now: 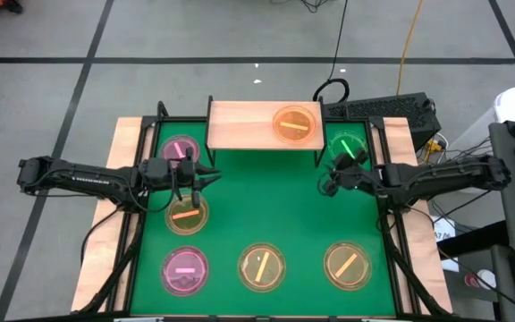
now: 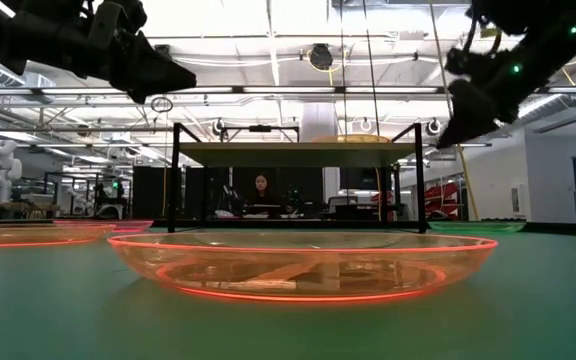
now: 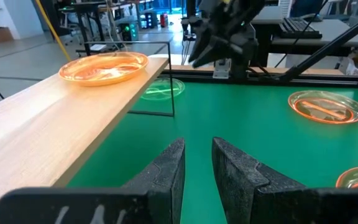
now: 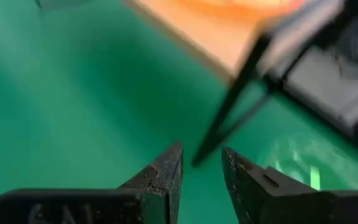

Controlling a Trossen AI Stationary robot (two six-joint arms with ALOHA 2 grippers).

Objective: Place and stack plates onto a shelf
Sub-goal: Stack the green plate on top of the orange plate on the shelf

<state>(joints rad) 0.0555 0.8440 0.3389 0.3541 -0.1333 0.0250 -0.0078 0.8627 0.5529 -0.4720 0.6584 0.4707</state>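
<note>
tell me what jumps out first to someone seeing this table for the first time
The glowing translucent plates scattered over the green mat catch the eye first, above all the lone amber plate already sitting on the right end of the light-wood shelf at the mat's far edge. Next come the two dark arms reaching in from either side, the left gripper and right gripper both empty above the mat.

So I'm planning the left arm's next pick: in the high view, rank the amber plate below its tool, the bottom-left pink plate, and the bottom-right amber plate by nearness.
From the left tool:
1. Amber plate, just below it, left side.
2. Pink plate, bottom-left corner of the mat.
3. Amber plate, bottom right, farthest.
</note>
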